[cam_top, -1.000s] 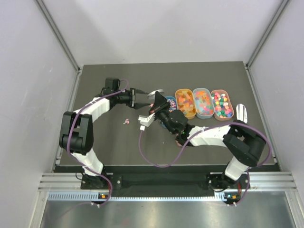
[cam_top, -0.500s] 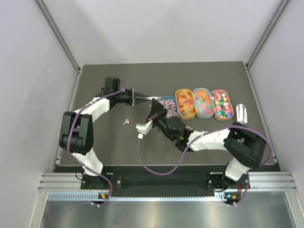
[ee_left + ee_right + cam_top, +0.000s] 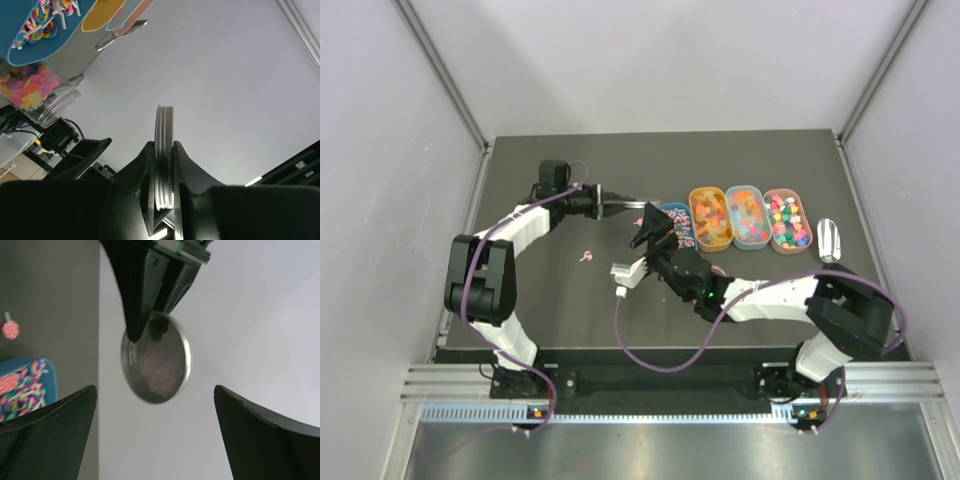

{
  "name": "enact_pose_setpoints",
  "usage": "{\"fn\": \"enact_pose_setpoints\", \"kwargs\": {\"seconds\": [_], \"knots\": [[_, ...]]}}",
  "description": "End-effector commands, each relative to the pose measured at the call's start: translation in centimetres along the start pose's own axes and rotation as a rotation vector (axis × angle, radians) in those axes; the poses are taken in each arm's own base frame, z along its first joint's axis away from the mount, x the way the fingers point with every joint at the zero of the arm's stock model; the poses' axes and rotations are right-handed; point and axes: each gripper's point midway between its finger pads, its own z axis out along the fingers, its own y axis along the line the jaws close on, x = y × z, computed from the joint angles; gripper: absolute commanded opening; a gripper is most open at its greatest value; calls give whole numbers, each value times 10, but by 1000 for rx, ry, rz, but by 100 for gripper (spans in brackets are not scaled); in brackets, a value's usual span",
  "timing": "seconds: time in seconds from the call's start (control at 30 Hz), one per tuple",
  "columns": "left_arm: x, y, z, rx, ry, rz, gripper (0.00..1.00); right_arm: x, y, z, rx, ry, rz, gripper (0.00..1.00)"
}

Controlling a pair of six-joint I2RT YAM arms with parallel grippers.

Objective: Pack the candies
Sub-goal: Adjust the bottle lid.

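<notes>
Left claw (image 3: pixel 164 150) grips the metal lid (image 3: pixel 164 125) edge-on, right claw (image 3: pixel 155 390) gapes wide and empty facing it — candies (image 3: pixel 748 220) lie in the oval trays (image 3: pixel 745 187) on the worktop (image 3: pixel 570 310) and in the clear jar (image 3: pixel 50 102); advise a firm, level hold so the lid seats squarely.

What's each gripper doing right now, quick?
Left gripper: closed on the metal jar lid, pinched by its edge.
Right gripper: open, holding nothing.
</notes>
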Motion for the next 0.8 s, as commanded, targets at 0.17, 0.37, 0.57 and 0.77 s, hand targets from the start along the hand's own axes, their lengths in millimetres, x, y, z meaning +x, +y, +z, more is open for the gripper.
{"fn": "enact_pose_setpoints", "kwargs": {"seconds": [0.17,0.37,0.57,0.77], "knots": [[12,-21,-11,98,3,211,0,36,-61,-43,-40,128,542,100],[25,-10,-16,181,28,556,0,80,-110,-41,-333,80,1194,99],[55,1,-10,121,104,922,0,57,-86,-78,-840,-72,1190,95],[92,19,0,98,198,1098,0,31,-52,-111,-1124,-128,1172,93]]}}
